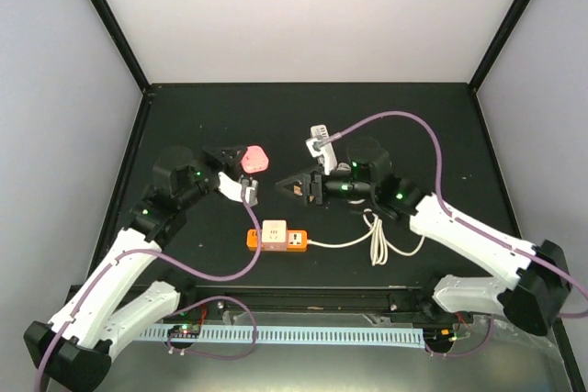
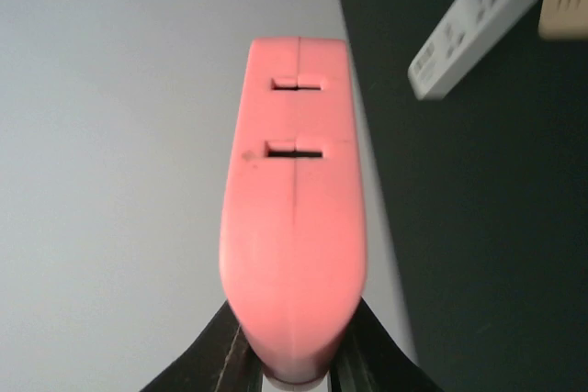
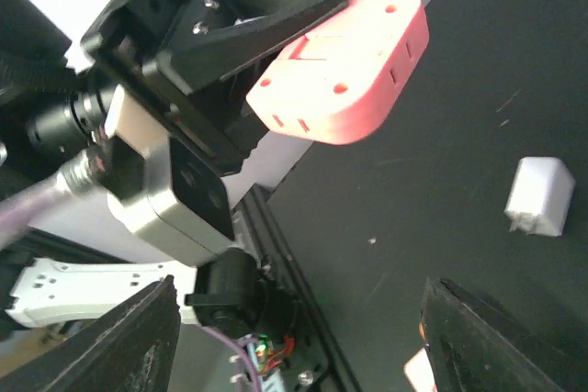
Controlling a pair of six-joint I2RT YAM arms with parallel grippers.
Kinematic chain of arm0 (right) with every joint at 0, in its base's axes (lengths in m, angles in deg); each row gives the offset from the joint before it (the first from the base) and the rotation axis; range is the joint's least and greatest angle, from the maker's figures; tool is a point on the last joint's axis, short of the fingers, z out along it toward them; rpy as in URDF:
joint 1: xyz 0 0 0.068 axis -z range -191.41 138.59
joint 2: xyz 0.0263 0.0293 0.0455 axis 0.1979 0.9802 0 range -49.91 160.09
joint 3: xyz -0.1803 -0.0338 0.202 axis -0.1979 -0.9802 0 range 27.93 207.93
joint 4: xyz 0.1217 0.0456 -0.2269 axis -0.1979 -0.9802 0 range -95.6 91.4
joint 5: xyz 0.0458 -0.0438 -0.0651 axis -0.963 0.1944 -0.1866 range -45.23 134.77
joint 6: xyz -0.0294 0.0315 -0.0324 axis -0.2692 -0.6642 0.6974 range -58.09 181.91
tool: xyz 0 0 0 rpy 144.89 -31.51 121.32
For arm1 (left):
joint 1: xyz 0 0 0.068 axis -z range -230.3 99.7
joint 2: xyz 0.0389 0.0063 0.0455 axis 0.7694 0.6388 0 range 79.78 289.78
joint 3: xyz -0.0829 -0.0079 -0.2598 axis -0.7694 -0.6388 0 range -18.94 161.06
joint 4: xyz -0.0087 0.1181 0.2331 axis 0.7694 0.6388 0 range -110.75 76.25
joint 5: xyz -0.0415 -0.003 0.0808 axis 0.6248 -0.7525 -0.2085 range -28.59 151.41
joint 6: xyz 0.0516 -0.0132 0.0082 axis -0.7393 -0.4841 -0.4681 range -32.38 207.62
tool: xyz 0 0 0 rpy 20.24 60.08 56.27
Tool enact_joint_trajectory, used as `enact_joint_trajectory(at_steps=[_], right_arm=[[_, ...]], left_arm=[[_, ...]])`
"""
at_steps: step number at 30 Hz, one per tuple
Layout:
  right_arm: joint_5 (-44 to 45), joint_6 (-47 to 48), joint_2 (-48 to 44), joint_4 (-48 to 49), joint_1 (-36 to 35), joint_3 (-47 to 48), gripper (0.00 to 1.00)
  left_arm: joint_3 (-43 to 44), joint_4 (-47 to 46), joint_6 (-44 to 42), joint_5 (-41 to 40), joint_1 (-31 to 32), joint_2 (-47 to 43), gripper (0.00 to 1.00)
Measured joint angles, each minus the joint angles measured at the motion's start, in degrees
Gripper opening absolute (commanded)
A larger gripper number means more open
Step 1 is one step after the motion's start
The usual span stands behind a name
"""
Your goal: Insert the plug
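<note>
My left gripper (image 1: pixel 241 159) is shut on a pink plug (image 1: pixel 254 161) and holds it above the black mat. The plug fills the left wrist view (image 2: pixel 294 218), pinched at its base between my black fingers (image 2: pixel 207 360). It also shows in the right wrist view (image 3: pixel 344 66). The orange power strip (image 1: pixel 276 239) with white socket faces lies on the mat in front of both grippers. A white power strip shows in the top right of the left wrist view (image 2: pixel 464 34). My right gripper (image 1: pixel 292 186) is open and empty, pointing left toward the plug, with its fingers wide apart in its wrist view (image 3: pixel 312 346).
The strip's white cable (image 1: pixel 377 238) lies coiled to the right of it, under my right arm. A small white block (image 3: pixel 542 195) sits on the mat. Black frame posts and pale walls bound the mat on three sides.
</note>
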Motion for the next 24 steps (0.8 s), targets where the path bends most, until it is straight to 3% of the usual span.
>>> enact_joint_trajectory(at_steps=[5, 10, 16, 24], right_arm=[[-6.78, -3.32, 6.82, 1.16, 0.07, 3.93, 0.71], [-10.58, -3.93, 6.8, 3.54, 0.07, 4.07, 0.71], [-13.68, -3.26, 5.51, 5.2, 0.07, 3.43, 0.7], [-16.94, -2.14, 3.98, 7.96, 0.07, 1.66, 0.62]], left_arm=[[-8.7, -7.1, -16.44, -3.28, -0.17, -9.03, 0.02], [-16.5, -16.87, -25.73, 3.19, -0.17, -16.96, 0.02], [-24.39, -28.28, -30.29, 15.02, -0.17, -22.82, 0.02], [-24.74, -34.23, -31.82, 23.5, -0.17, -24.63, 0.02]])
